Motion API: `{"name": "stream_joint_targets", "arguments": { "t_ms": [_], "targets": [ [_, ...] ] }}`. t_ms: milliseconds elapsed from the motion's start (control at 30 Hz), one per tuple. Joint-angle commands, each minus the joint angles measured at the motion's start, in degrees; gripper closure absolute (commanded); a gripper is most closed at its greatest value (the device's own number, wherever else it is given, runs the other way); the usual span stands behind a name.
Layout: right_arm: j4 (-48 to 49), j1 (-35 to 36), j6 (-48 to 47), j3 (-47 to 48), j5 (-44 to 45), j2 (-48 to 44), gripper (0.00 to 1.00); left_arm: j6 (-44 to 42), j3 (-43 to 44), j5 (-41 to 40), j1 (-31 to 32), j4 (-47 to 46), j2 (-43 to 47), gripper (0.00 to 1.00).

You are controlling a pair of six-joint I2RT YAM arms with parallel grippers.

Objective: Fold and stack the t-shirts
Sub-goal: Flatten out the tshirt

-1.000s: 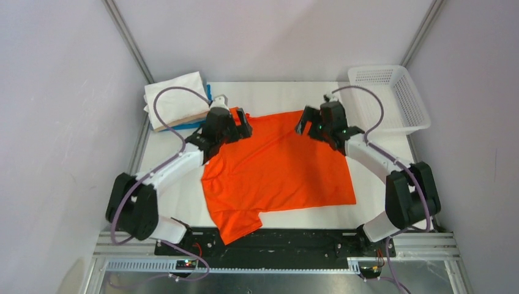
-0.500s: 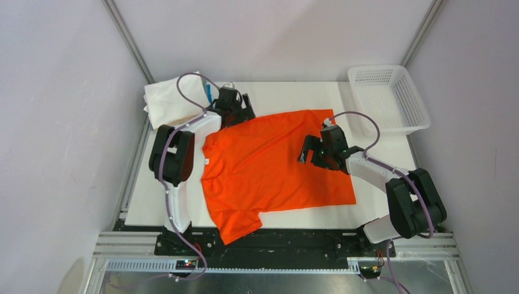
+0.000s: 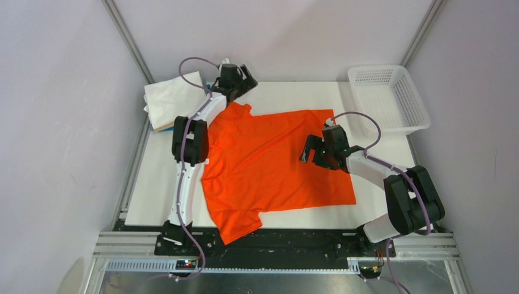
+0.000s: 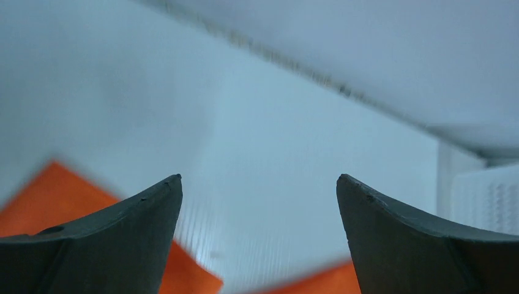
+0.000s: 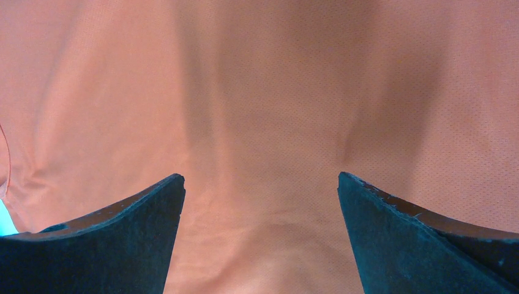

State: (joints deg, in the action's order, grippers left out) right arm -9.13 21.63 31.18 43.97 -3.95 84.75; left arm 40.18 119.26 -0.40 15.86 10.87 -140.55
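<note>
A bright orange t-shirt lies spread flat across the middle of the white table. My left gripper is open and empty, reaching to the table's back edge just past the shirt's back-left sleeve. In the left wrist view the gripper hangs over bare table, with orange cloth at the lower left. My right gripper is open and empty just above the shirt's right half. In the right wrist view the gripper has only orange cloth below it. A pile of folded shirts, white on top, lies at the back left.
A white plastic mesh basket stands at the back right corner; it also shows at the right edge of the left wrist view. Grey walls and metal frame posts close in the table at the back and sides.
My left arm has stretched toward the back, moving its gripper off the shirt's sleeve to the back edge; the sleeve now lies flat. My right gripper came forward over the shirt, then held still.
</note>
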Motion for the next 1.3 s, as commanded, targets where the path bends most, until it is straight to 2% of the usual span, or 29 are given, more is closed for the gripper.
{"name": "stream_joint_targets", "arguments": {
  "t_ms": [0, 133, 267, 467, 500, 667, 800, 900, 1267],
  "targets": [
    [0.55, -0.38, -1.07, -0.13, 0.67, -0.45, 0.01, 6.84, 11.69, 5.06, -4.66, -0.5, -5.48, 0.0],
    [0.17, -1.2, -0.89, -0.13, 1.42, -1.87, 0.01, 2.2, 8.73, 5.15, -4.36, -0.5, 0.31, 0.0],
    [-0.49, -2.42, -0.57, -0.11, 1.97, -4.53, 0.01, -3.41, -0.81, 3.14, -3.63, -0.43, 12.14, 0.0],
    [-2.5, -4.95, -1.39, -0.26, 4.96, -8.56, 0.01, -7.33, -27.55, -3.13, -0.67, 1.31, 38.61, 0.0],
    [-2.01, -5.64, -1.71, -0.12, 3.76, -8.49, 0.01, -7.15, -34.66, -3.6, -0.31, 1.37, 41.24, 0.0],
    [-0.37, -8.64, -3.4, 3.15, 0.4, -4.67, 0.01, -7.13, -56.37, -4.63, 3.75, 1.82, 54.47, 0.0],
    [-0.21, -9.26, -3.59, 7.56, -0.85, 0.93, 0.01, -7.01, -63.68, -4.38, 4.88, 1.84, 56.28, 0.0],
    [0.21, -9.74, -3.13, 8.98, 0.1, 4.12, 0.01, -6.12, -65.42, -3.39, 4.81, 1.79, 54.39, 0.0],
    [-1.54, -12.64, 0.05, 9.13, 0.21, 12.05, 0.01, -5.36, -57.79, 1.15, 3.59, 1.78, 36.45, 0.0]
  ]
}}
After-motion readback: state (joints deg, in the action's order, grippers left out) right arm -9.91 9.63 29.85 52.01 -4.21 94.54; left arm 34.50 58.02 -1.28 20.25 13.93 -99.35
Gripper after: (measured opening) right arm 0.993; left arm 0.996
